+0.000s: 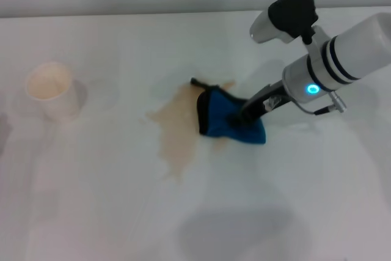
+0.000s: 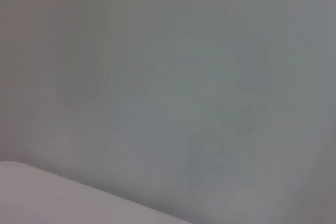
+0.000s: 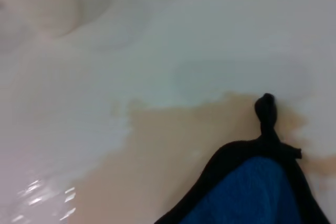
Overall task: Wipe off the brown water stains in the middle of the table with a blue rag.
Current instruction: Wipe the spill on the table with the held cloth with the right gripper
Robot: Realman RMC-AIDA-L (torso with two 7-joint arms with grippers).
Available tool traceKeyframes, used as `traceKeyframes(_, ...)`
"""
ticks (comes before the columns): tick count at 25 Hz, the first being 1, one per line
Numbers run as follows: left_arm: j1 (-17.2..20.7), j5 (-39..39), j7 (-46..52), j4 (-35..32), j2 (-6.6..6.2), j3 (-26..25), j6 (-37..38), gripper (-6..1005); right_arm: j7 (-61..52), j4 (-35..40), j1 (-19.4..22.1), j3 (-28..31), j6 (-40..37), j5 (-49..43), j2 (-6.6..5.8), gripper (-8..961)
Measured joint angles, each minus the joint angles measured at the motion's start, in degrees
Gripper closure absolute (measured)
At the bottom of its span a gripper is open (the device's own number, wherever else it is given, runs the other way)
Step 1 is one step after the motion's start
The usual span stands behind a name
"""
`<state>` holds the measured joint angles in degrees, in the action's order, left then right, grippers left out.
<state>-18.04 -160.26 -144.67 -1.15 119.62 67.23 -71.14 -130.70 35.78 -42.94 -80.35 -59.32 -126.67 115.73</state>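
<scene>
The blue rag (image 1: 223, 120) lies bunched on the white table (image 1: 122, 212), over the right part of the brown water stains (image 1: 174, 126). Its black loop (image 1: 197, 82) points toward the left. My right gripper (image 1: 239, 116) comes in from the right, pressed down into the rag and shut on it. In the right wrist view the rag's black-edged corner (image 3: 252, 182) and loop (image 3: 266, 111) rest on the tan puddle (image 3: 173, 145). The left gripper is not in view; its wrist view shows only a blank grey surface.
A white paper cup (image 1: 52, 90) stands at the left of the table, apart from the puddle. The table's far edge (image 1: 122, 16) runs along the top of the head view.
</scene>
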Motion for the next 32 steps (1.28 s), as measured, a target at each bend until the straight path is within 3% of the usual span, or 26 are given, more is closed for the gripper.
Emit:
traceKeyframes(3,-0.22,-0.01,0.00,0.00,-0.05,-0.06,0.14,106,0.18,0.47,0.02,-2.75,-3.51,2.26,0.22,858)
traceKeyframes(18,-0.96,0.13,-0.07,0.00,-0.09,0.09,0.30,106,2.90,2.78,1.44,-22.05,-3.29,19.28,0.40,858)
traceKeyframes(24,-1.32,0.13,-0.09,0.13,-0.06,0.10,0.31,106,8.05,2.21,2.88,-24.12,-0.85,25.93,0.52,869)
traceKeyframes(32,-1.39,0.08,-0.07,0.20,0.01,0.03,0.31,106,8.24,2.28,4.36,-24.78,6.37,26.74,0.51,868)
